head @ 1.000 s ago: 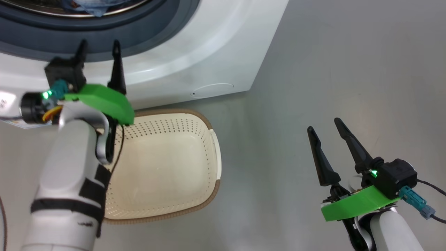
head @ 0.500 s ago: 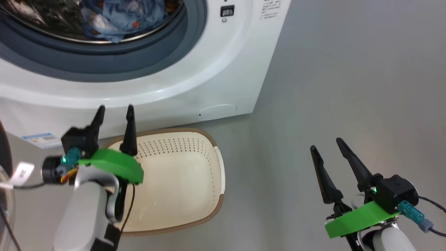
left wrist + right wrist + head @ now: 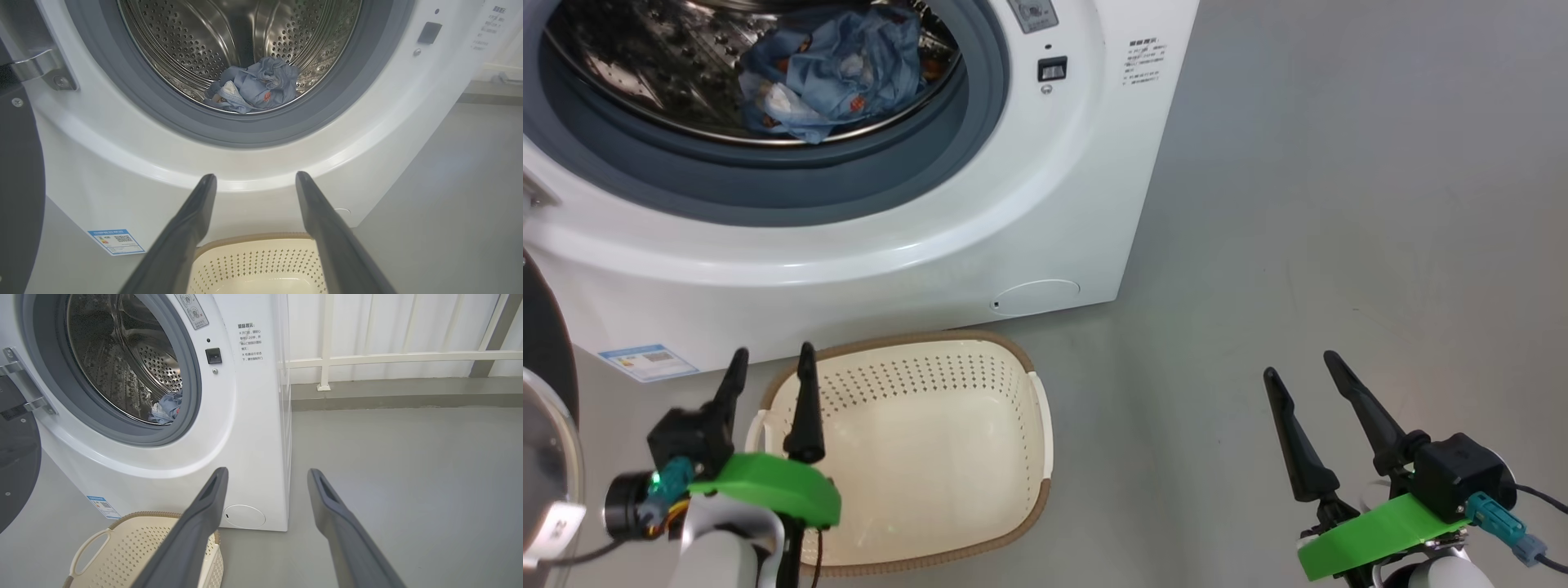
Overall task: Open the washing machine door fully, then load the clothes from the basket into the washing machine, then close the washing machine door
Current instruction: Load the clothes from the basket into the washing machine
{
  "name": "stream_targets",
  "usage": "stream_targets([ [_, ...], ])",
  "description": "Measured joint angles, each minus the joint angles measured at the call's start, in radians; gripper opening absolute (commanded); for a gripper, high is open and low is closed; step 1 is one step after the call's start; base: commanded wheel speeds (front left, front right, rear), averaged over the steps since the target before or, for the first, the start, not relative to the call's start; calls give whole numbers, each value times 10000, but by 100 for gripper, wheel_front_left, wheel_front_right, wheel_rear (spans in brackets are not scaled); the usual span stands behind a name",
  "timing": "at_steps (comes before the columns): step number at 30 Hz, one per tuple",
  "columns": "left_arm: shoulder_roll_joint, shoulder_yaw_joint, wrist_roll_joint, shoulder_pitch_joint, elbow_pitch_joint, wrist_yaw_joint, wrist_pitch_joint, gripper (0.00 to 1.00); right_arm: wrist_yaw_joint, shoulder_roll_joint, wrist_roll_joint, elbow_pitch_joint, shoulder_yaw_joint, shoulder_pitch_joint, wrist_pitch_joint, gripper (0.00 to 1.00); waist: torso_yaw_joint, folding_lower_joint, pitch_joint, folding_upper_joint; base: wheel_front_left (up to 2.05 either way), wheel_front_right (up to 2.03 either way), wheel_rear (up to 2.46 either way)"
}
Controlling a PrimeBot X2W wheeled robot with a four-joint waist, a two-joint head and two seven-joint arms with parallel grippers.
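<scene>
Nearest you, the left pincer [image 3: 772,359] hangs over the basket's [image 3: 1045,425] near-left rim and the right pincer [image 3: 1300,369] over bare floor [image 3: 1339,204] to the right, both spread apart and holding nothing. Beyond the basket stands the washing machine [image 3: 1045,229], its door [image 3: 541,343] swung out at the left. The clothes [image 3: 833,65] lie far in, near the drum's [image 3: 645,73] front lip. Swing the door shut carelessly and a fold could catch in the gasket [image 3: 768,184], or the left pincer could knock the basket.

One washing machine [image 3: 1054,204], one basket [image 3: 931,457], one bundle [image 3: 833,73] — two tools [image 3: 773,351] [image 3: 1300,363].
</scene>
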Motion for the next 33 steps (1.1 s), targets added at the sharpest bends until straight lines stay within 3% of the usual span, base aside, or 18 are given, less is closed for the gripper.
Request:
stream_targets([
  [7, -8, 247, 136, 833, -711, -207, 0, 100, 0, -33, 0, -2, -90, 206, 2, 100, 33, 0, -130, 0, 0, 0, 0],
  [33, -2, 301, -585, 2926, -2134, -320, 0, 100, 0, -25, 0, 82, -493, 739, 2, 100, -190, 0, -899, 0, 0, 0, 0],
])
